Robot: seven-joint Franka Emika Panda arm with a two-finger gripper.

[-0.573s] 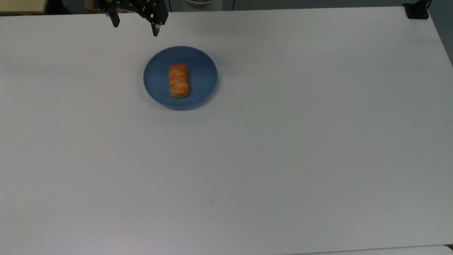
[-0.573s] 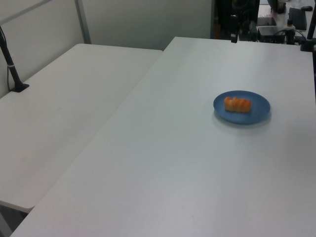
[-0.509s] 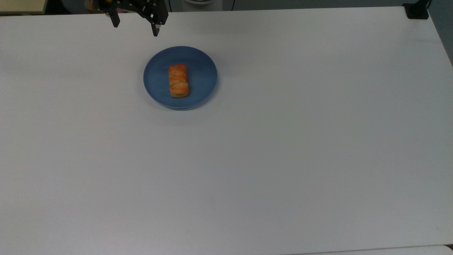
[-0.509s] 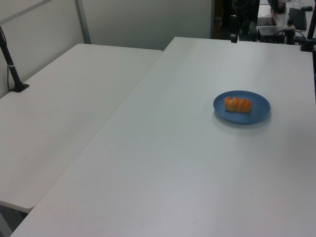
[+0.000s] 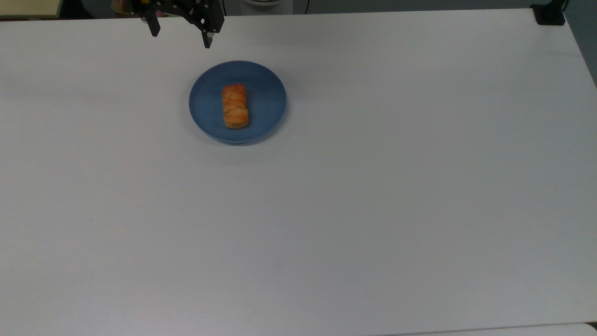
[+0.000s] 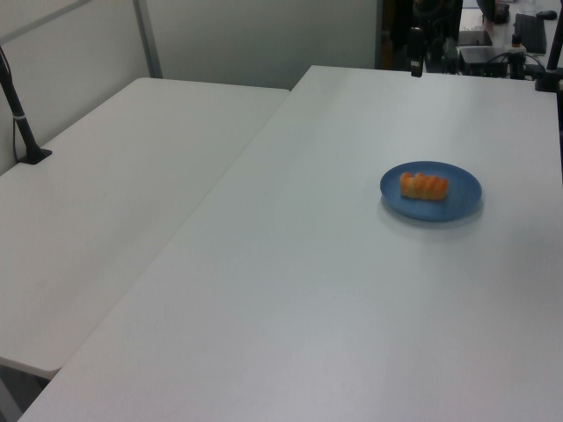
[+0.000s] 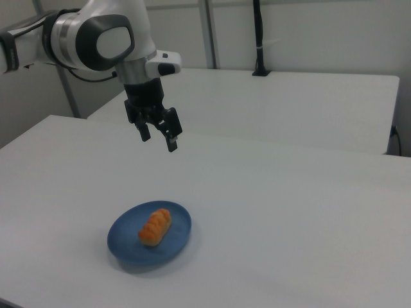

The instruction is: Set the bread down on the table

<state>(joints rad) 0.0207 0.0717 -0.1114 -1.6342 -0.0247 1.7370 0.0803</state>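
Observation:
The bread (image 5: 235, 106) (image 6: 423, 185) (image 7: 155, 226), a small orange-golden loaf, lies in the middle of a round blue plate (image 5: 266, 93) (image 6: 462, 180) (image 7: 128, 247). The plate rests on the white table (image 5: 373, 186) (image 6: 334, 264) (image 7: 289, 212). My gripper (image 5: 180, 38) (image 7: 158, 138) hangs open and empty in the air, above the table's far edge in the top view, up and to the left of the plate. In the right view its black fingers (image 7: 172, 145) point down, well above the bread.
A second white table (image 6: 106, 193) (image 7: 289, 102) adjoins this one. A black clamp (image 5: 549, 14) sits at the top view's upper right corner. A black post (image 6: 19, 110) (image 7: 259, 38) stands on the neighbouring table. Equipment crowds the far edge (image 6: 475, 48).
The gripper has barely moved. The bread and plate have not moved.

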